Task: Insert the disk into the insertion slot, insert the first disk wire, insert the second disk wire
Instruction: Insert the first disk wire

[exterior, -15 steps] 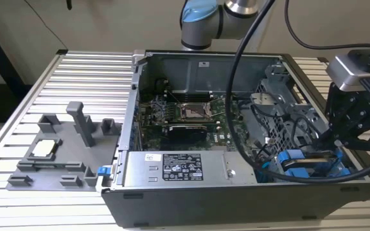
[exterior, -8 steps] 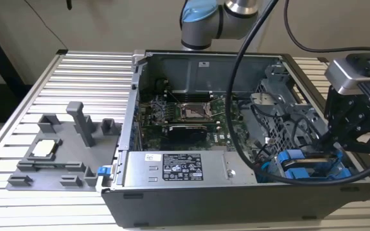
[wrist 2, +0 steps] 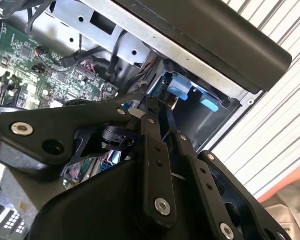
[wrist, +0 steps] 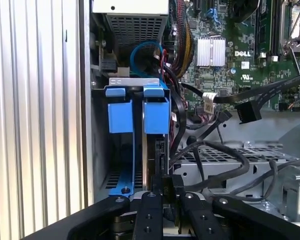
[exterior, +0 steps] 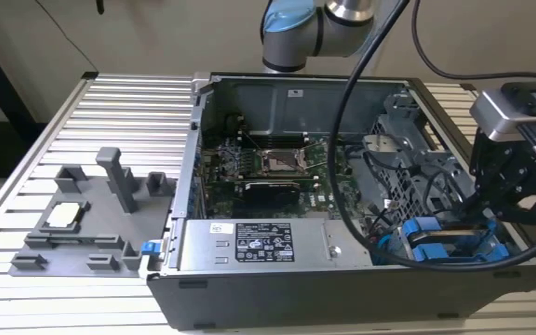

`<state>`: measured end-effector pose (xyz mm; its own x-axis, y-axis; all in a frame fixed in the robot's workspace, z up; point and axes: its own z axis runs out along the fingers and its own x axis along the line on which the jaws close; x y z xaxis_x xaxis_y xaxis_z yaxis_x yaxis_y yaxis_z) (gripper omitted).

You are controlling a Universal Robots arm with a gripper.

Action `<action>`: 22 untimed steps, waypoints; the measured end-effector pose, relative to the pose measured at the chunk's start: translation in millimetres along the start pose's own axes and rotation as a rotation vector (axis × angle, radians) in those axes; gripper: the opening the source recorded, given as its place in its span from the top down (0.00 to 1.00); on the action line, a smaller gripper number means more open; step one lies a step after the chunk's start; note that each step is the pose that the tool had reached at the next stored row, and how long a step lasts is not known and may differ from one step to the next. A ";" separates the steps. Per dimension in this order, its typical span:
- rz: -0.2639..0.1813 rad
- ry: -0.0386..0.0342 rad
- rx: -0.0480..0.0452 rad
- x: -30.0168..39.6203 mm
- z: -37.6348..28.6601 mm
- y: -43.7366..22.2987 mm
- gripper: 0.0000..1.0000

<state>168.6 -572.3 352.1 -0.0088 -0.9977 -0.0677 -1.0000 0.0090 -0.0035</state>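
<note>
**While Claw Hovers at Bay, Disk Sits in Slot**

Where the black fingers come together, they stand narrow, almost touching. Whether anything is pinched between them cannot be told. In the first wrist view their tips lie right at the near end of the disk. The disk rests inside the slot with its blue tab at the end away from the claw. A second blue carrier sits just beside it, on the side toward the case wall and the slatted table. On the disk's other side, black cables curl across a perforated cage. A black plug on one of them hangs loose above the cage. A blue cable loops just past the tabs, next to a metal grille. Farther off lies the green motherboard with its silver heatsink.

In the second wrist view the fingertips point toward the two blue tabs under the case's dark rim.

In the exterior view the claw dips into the near corner of the open case on the exterior view's right, just above the blue carriers. A labelled power supply lies along the near side. The arm rises beyond the case. A grey fixture sits on the table at the exterior view's left, well apart from the claw.
</note>
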 end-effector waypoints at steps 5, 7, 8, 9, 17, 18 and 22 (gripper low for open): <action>0.002 -0.0004 -0.0002 0.3 3.6 -0.4 0.81; 0.004 -0.0003 -0.0002 0.4 5.3 -0.4 0.81; 0.006 -0.0001 -0.0001 0.4 6.3 -0.4 0.81; 0.007 -0.0002 0.0000 0.5 7.5 -0.4 0.81; 0.025 0.0039 0.0011 1.2 17.6 -0.4 0.81; 0.028 0.0051 0.0012 1.3 18.5 -0.4 0.81; 0.037 0.0073 0.0017 1.6 23.6 -0.3 0.81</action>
<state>169.1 -572.3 328.4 -0.0459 -0.9971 -0.0605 -0.9989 0.0462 -0.0028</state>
